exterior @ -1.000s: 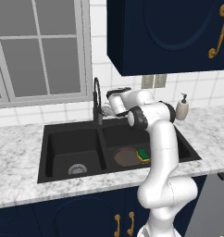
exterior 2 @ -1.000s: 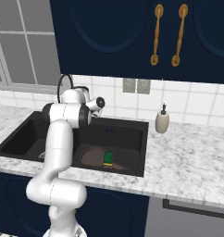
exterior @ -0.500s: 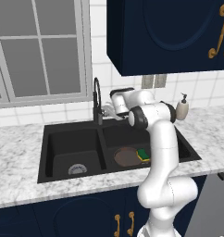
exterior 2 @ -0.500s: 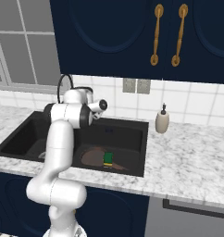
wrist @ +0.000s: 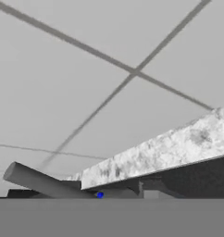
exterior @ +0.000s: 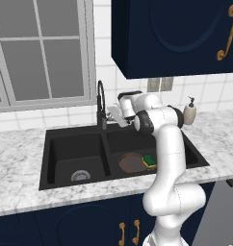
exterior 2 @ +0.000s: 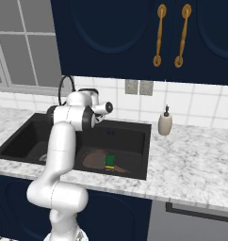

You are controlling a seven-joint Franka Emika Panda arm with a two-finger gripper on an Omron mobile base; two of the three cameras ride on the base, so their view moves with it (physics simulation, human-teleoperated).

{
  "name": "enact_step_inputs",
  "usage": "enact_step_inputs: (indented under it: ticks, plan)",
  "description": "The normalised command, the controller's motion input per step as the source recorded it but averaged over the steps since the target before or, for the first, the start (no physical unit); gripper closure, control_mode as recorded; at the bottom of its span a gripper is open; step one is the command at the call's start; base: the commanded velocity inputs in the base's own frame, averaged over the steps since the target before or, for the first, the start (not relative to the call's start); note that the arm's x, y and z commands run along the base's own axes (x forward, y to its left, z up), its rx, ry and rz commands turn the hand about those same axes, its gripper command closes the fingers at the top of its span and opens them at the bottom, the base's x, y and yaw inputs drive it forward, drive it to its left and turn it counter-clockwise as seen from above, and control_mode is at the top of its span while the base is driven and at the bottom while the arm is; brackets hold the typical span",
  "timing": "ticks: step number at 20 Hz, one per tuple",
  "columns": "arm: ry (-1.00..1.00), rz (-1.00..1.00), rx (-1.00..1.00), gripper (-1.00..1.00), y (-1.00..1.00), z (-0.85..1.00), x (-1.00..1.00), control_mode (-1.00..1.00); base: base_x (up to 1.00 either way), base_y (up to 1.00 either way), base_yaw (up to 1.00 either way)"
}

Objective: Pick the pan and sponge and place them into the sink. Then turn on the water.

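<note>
Already in the right basin of the sink point(exterior: 56, 139) lay the pan point(exterior: 132, 162) and sponge point(exterior: 148, 159), below the gripper point(exterior: 110, 116), fingers' spacing unclear, reaching beside the faucet point(exterior: 101, 103), whose small, stiff lever point(wrist: 46, 182) likely wanted a sideways nudge.

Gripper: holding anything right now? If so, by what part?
Neither task object: the pan and sponge lie in the sink. The gripper is at the faucet; a grip on its lever cannot be told.
</note>
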Motion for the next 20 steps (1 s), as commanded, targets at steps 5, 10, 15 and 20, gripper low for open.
enact_step_inputs:
  ticks: [5,10,15,20]
  plan:
    - [0.20,-0.07,0.12,1.00,-0.19,0.00,0.00,-1.00,0.00,0.00,0.00]
    - [0.13,-0.07,0.05,1.00,-0.13,-0.01,0.00,-1.00,0.00,0.00,0.00]
    - [0.02,-0.02,0.00,1.00,0.00,-0.09,0.00,-1.00,0.00,0.00,0.00]
    - [0.01,0.00,0.00,1.00,0.00,0.00,0.00,-1.00,0.00,0.00,0.00]
